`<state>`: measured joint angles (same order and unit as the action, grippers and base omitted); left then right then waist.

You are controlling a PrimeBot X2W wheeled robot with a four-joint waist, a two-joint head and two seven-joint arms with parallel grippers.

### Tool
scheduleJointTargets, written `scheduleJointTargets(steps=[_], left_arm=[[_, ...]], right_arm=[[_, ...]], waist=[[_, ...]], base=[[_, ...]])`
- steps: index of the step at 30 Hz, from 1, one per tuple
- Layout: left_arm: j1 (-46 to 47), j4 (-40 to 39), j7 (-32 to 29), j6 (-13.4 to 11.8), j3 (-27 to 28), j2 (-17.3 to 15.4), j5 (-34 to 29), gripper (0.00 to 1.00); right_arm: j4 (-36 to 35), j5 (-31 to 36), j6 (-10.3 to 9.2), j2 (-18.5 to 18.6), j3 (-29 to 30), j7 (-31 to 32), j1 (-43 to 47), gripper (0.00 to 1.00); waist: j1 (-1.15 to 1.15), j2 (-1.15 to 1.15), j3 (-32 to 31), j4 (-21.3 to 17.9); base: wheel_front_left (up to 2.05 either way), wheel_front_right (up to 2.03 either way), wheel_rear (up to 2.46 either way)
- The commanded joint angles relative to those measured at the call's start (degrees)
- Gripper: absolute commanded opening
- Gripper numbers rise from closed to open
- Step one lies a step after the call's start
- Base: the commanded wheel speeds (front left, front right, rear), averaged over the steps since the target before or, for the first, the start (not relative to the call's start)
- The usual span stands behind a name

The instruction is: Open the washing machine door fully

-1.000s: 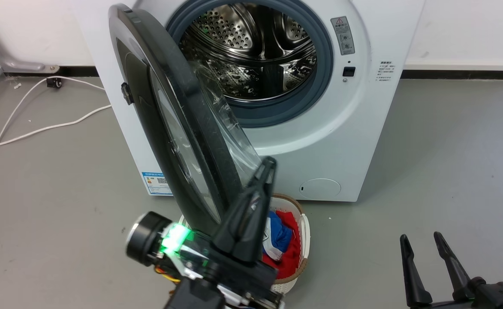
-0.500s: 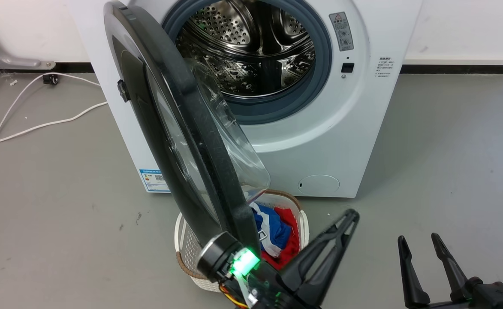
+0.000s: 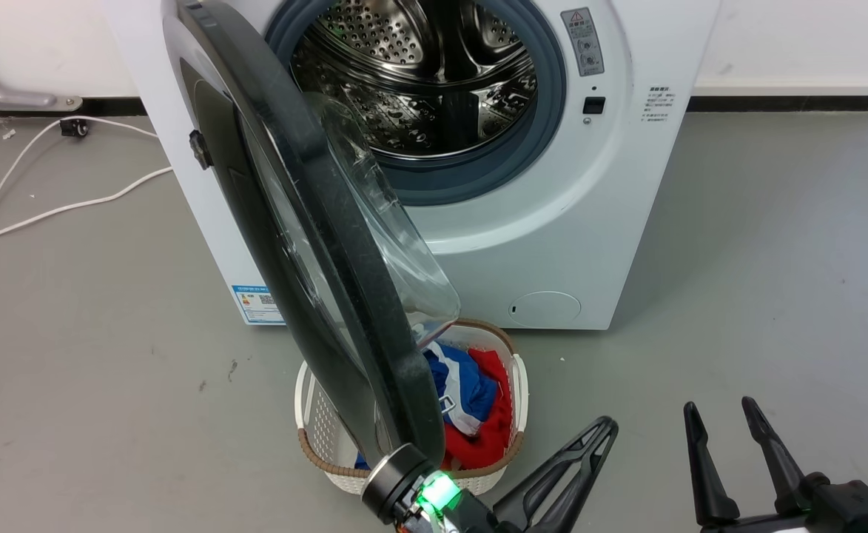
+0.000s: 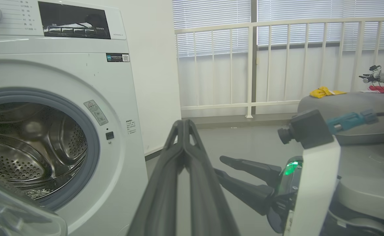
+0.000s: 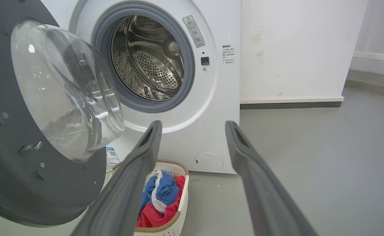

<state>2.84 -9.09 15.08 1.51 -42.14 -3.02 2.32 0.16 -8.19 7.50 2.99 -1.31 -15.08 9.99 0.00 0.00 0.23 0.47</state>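
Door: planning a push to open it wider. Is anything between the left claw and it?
Nothing visible stands between the left claw and the door. A basket sits under the door's lower edge; clearance unclear.

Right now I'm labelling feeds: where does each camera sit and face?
Head view: on the head, facing forward and down at the washing machine door and basket; left claw, right claw at bottom.
Left wrist view: on left wrist, along shut left claw toward drum; right claw beside.
Right wrist view: on right wrist, between open right claw, at door, drum, basket.
Shared: all show the drum.
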Motion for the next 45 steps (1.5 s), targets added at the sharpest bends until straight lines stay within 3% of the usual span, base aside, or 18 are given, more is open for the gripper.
scheduleJointTargets(steps=[1, 28, 45], left_arm=[[-0.9, 0.6, 0.1, 0.2, 0.3, -0.2, 0.2, 0.0], [-1.1, 11.0, 0.1, -0.2, 18.1, -0.6, 1.2, 0.0], [-7.9, 9.0, -0.1, -2.8, 25.9, -1.0, 1.1, 0.0]], right_arm=[[0.1, 0.2, -0.01, -0.2, 0.0, -0.1, -0.9, 1.0], [0.4, 0.7, -0.01, -0.2, -0.1, -0.1, -2.4, 1.0], [1.3, 0.2, -0.01, -0.2, -0.8, -0.1, -0.4, 1.0]], waist=[[0.0, 0.0, 0.2, -0.1], [0.0, 0.0, 3.7, -0.4], [0.0, 0.0, 1.7, 5.3]], base=[[0.0, 0.0, 0.0], [0.0, 0.0, 0.0], [0.0, 0.0, 0.0]])
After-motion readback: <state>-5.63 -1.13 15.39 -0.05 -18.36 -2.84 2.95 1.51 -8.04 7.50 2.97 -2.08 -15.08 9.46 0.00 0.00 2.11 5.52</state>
